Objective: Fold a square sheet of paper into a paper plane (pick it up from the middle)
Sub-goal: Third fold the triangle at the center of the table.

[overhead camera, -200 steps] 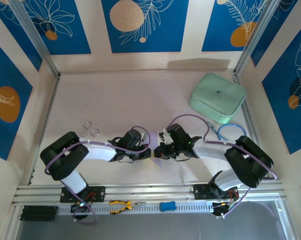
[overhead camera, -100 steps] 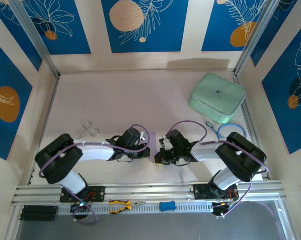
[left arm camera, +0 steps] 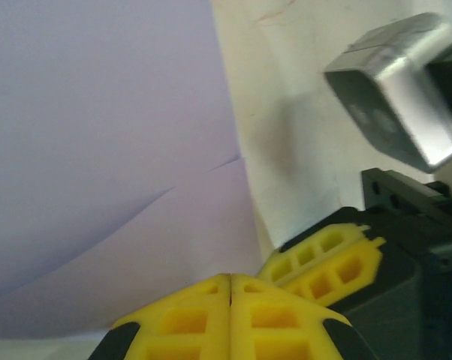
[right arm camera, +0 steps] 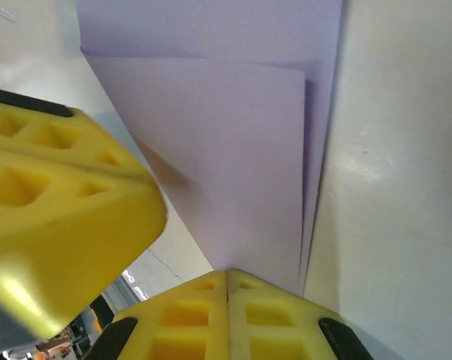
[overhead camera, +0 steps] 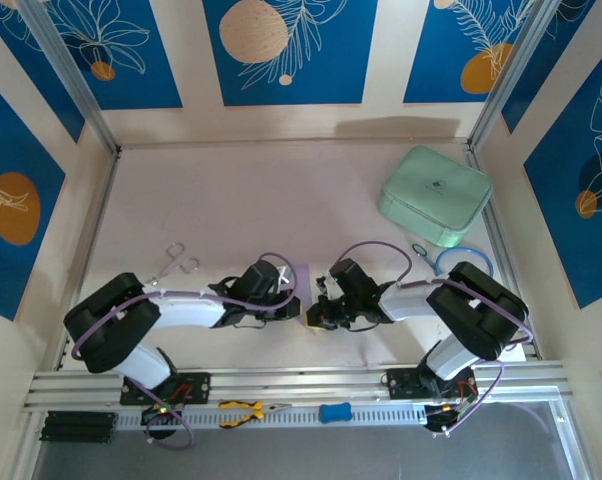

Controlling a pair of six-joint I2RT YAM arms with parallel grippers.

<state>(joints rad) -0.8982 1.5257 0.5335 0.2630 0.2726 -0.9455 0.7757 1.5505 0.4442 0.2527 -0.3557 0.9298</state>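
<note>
On the pale desk (overhead camera: 231, 200), low in the centre of the top view, the folded pale lavender square sheet of paper (left arm camera: 98, 150) sits between the left pincer (left arm camera: 230, 279) and right pincer (right arm camera: 227, 274), both closed, only the right one at its edge.

Square sheet of paper (overhead camera: 303, 278) largely hidden beneath left pincer (overhead camera: 298, 309) and right pincer (overhead camera: 318, 317)

The paper (overhead camera: 304, 283) is thin and pale lavender, lying on the counter at the lower centre of the top view, mostly hidden. In the right wrist view the paper (right arm camera: 226, 150) is partly folded: one flap lies over a wider layer whose straight edge shows at the right. In the left wrist view the paper (left arm camera: 106, 150) carries a faint slanting crease
</note>
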